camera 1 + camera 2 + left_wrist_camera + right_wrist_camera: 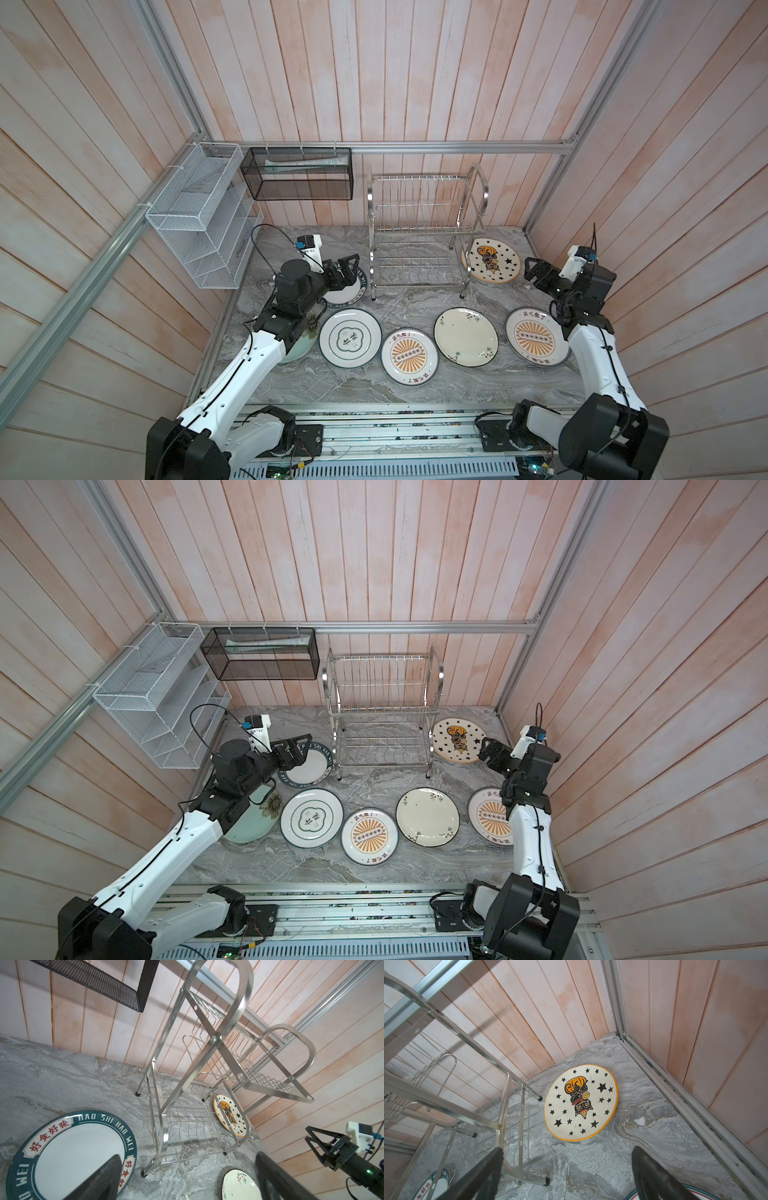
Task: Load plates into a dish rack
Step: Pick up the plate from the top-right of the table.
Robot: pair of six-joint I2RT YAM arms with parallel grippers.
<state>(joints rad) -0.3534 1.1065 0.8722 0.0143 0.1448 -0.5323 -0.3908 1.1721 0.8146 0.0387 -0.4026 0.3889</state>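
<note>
A grey marble tabletop (415, 299) carries 7 round plates, all lying flat. Nearest the front edge, 5 sit in a row from left to right. First is a pale green plate (253, 825), partly hidden under the left arm. Then come a green quatrefoil plate (350, 337), an orange sunburst plate (409, 356) and a cream floral plate (466, 336). Last is a second orange sunburst plate (536, 336), beside the right arm.

Farther back, near the left edge, the left gripper (352, 268) hovers over a green-lettered plate (347, 293), jaws spread wide and holding nothing. Near the right edge, the right gripper (528, 271) is also spread wide and empty, just beside a gold-rimmed star plate (491, 260) towards the back right corner.

Between these 2 plates, at the middle of the back edge, stands the 2-tier steel dish rack (419, 232). Beyond the back left corner, a white mesh organizer (195, 232) and a black mesh basket (299, 174) hang on the wall frame.
</note>
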